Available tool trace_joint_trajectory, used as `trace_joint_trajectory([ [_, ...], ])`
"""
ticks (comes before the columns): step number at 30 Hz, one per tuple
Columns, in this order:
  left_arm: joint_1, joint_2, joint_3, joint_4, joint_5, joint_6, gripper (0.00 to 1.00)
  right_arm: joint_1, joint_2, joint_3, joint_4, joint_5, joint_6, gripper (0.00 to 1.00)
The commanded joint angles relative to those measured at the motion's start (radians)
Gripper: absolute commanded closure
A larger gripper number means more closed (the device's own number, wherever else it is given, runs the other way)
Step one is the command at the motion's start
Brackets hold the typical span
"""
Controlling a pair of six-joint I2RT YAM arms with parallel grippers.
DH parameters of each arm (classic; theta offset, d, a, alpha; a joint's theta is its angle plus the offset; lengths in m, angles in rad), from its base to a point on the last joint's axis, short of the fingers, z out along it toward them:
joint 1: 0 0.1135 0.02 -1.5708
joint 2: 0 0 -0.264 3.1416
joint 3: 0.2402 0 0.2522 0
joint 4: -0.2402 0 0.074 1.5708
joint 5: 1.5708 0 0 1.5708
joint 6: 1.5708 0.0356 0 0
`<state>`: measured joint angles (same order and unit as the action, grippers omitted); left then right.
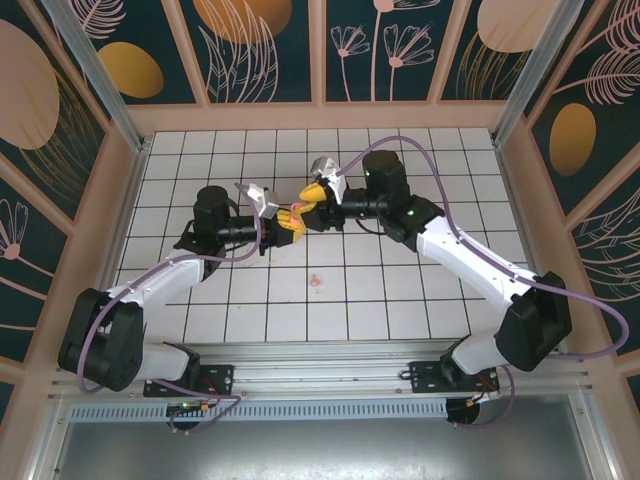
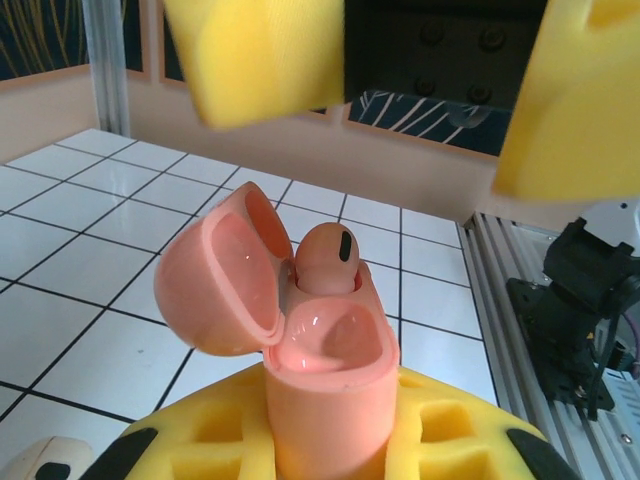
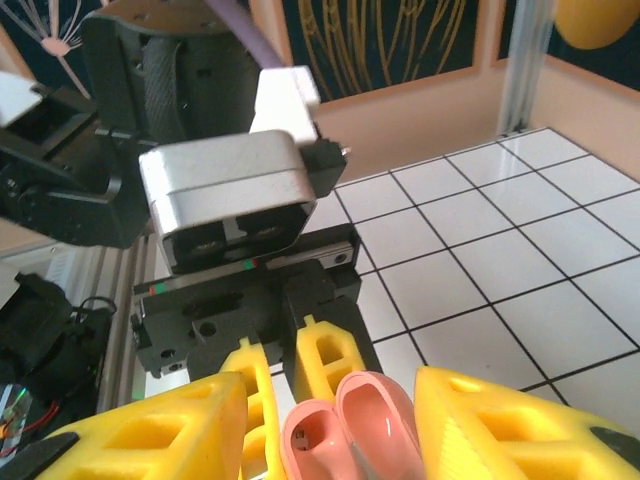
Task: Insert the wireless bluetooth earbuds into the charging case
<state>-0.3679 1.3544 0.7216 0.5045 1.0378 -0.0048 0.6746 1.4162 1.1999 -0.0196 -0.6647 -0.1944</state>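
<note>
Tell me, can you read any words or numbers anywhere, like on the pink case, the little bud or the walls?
No words, numbers or brand names can be read anywhere.
Pink charging case: plain, no writing.
Pink earbud: just a black oval mark, not a letter.
Wall panels: flower and leaf drawings, no words.

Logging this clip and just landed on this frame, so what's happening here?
The left gripper holds a salmon-pink charging case with its lid open. One pink earbud sits in one slot; the slot beside it is empty. The right gripper is open, its fingers on either side of the case. A small pink piece, probably the second earbud, lies on the tiled table.
</note>
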Motion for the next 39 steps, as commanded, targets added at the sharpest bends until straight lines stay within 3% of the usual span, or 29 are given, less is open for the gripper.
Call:
trace_joint_trajectory([
  [1, -0.006, 0.003, -0.013, 0.072, -0.064, -0.024, 0.89, -0.006, -0.054, -0.03, 0.057, 0.12, 0.098, 0.52],
  [4, -0.006, 0.029, -0.024, 0.104, -0.131, -0.076, 0.9, -0.007, -0.076, -0.04, -0.009, 0.248, 0.194, 0.52],
  [12, 0.028, 0.034, -0.074, 0.158, -0.257, -0.188, 0.9, 0.041, -0.135, -0.097, -0.206, 0.413, 0.438, 0.52],
  [16, 0.112, 0.034, -0.109, 0.214, -0.286, -0.296, 0.92, 0.155, -0.151, -0.129, -0.246, 0.475, 0.301, 0.51],
  [21, 0.182, -0.024, -0.146, 0.18, -0.366, -0.335, 0.91, 0.188, -0.075, -0.092, -0.278, 0.446, 0.15, 0.52],
  [24, 0.219, -0.058, -0.169, 0.14, -0.402, -0.347, 0.92, 0.195, 0.041, -0.002, -0.344, 0.447, 0.169, 0.52],
  [34, 0.342, -0.121, -0.23, 0.05, -0.527, -0.395, 0.93, 0.235, 0.398, 0.305, -0.545, 0.428, 0.773, 0.53],
  [39, 0.404, -0.168, -0.28, 0.031, -0.587, -0.446, 0.93, 0.286, 0.59, 0.484, -0.657, 0.412, 0.871, 0.57],
])
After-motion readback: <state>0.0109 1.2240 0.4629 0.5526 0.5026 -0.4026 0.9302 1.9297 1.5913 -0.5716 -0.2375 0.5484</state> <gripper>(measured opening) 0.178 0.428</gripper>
